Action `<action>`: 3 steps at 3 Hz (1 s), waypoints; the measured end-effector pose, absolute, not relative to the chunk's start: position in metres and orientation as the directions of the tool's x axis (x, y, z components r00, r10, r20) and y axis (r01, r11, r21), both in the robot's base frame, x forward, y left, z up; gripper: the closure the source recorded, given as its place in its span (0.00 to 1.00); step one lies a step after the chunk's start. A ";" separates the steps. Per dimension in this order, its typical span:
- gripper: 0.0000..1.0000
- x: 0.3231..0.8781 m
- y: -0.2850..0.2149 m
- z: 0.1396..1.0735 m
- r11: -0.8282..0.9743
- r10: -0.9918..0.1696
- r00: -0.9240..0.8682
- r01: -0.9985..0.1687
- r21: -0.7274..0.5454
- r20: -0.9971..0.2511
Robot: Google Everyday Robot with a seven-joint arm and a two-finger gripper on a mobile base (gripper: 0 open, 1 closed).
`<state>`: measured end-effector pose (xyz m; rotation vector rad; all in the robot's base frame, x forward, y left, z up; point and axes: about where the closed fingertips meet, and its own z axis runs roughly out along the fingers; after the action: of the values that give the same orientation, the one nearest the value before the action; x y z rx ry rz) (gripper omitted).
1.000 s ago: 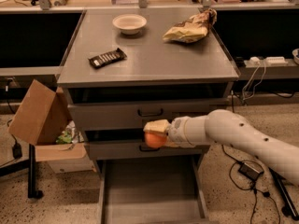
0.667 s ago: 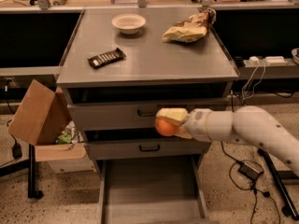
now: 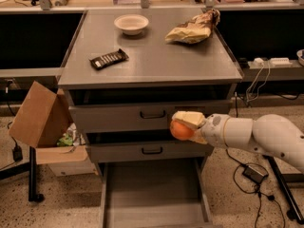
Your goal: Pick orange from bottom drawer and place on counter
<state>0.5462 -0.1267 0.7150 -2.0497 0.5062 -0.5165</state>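
Before drawer fronts (image 3: 118,120), orange (image 3: 181,131) between gripper fingers (image 3: 189,118)

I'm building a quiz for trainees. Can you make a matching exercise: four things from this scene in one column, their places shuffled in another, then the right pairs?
1. orange
2. white bowl
3. bottom drawer
4. dark snack bar

A. back of the counter, left of the crumpled bag
B. pulled out, lowest
C. held in the gripper, before the closed drawer fronts
D. counter's front left

Pairs: 1-C, 2-A, 3-B, 4-D
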 end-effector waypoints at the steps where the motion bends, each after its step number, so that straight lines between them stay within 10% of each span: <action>1: 1.00 0.554 -0.148 0.761 -0.411 -0.578 0.801 -0.123 -0.903 0.154; 3: 1.00 0.585 -0.218 0.876 -0.262 -0.648 0.757 -0.117 -0.958 0.084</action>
<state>0.5854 -0.2182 0.8756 -1.7901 0.5973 -0.5672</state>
